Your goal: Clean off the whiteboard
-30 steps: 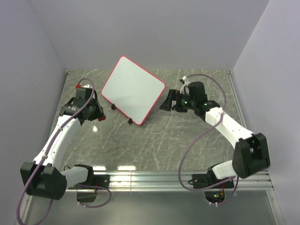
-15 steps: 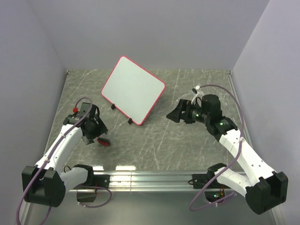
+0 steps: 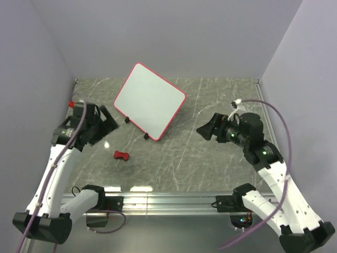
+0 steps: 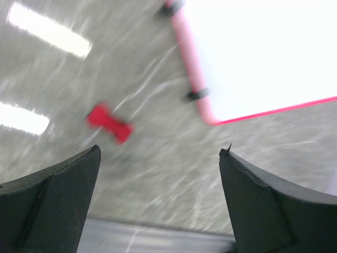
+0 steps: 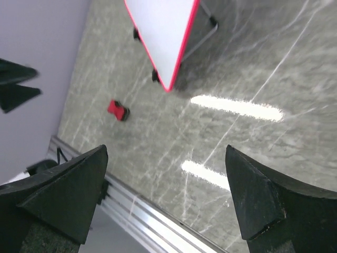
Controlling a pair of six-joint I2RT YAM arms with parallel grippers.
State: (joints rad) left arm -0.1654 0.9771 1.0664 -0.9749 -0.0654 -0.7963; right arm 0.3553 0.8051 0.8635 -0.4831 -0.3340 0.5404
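Observation:
The whiteboard (image 3: 150,100) stands tilted on two small black feet at the back middle of the table, and its white face looks blank. It also shows in the left wrist view (image 4: 263,52) and the right wrist view (image 5: 163,26). A small red bow-tie eraser (image 3: 121,155) lies on the table in front of its left corner, seen blurred from the left wrist (image 4: 109,123) and small from the right wrist (image 5: 118,110). My left gripper (image 3: 108,125) hangs open and empty above and left of the eraser (image 4: 160,150). My right gripper (image 3: 204,130) is open and empty, right of the board (image 5: 166,150).
The grey marble table (image 3: 179,158) is closed in by lilac walls on the left, back and right. An aluminium rail (image 3: 174,200) runs along the near edge, with both arm bases on it. Ceiling lights glare off the table top (image 5: 237,108).
My left gripper opened and let go of the red eraser, which now lies on the table; that arm then rose and drew back left. The right arm withdrew to the right, away from the board.

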